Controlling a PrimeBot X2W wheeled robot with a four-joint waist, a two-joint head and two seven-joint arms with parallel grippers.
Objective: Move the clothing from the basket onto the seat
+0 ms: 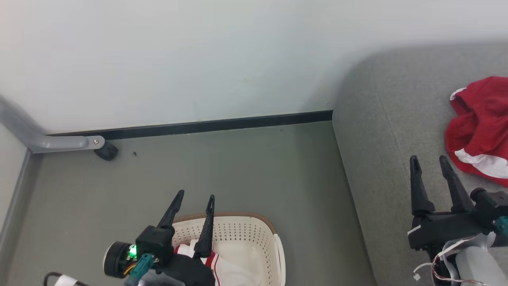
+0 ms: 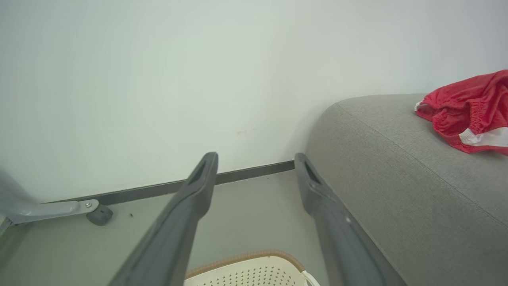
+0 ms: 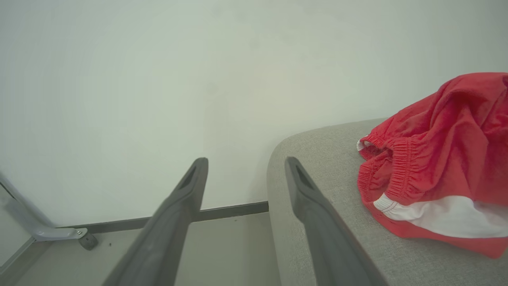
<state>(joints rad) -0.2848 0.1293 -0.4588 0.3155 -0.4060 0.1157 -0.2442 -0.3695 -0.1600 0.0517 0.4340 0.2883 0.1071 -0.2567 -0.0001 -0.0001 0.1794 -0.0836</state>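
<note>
The grey seat (image 1: 397, 119) takes up the right side, its rounded corner near the wall. Bare floor (image 1: 238, 171) lies open between its edge and the basket (image 1: 238, 230). One red-and-white garment (image 1: 480, 123) lies crumpled on the seat; more clothing (image 1: 234, 274) sits in the basket. The left gripper (image 1: 197, 194) hovers over the basket, fingers apart and empty. The right gripper (image 1: 428, 158), likewise spread, hangs over the seat beside the garment.

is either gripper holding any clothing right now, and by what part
Nothing is held: left gripper open by the basket, right gripper open over the seat, clear of the red garment.
</note>
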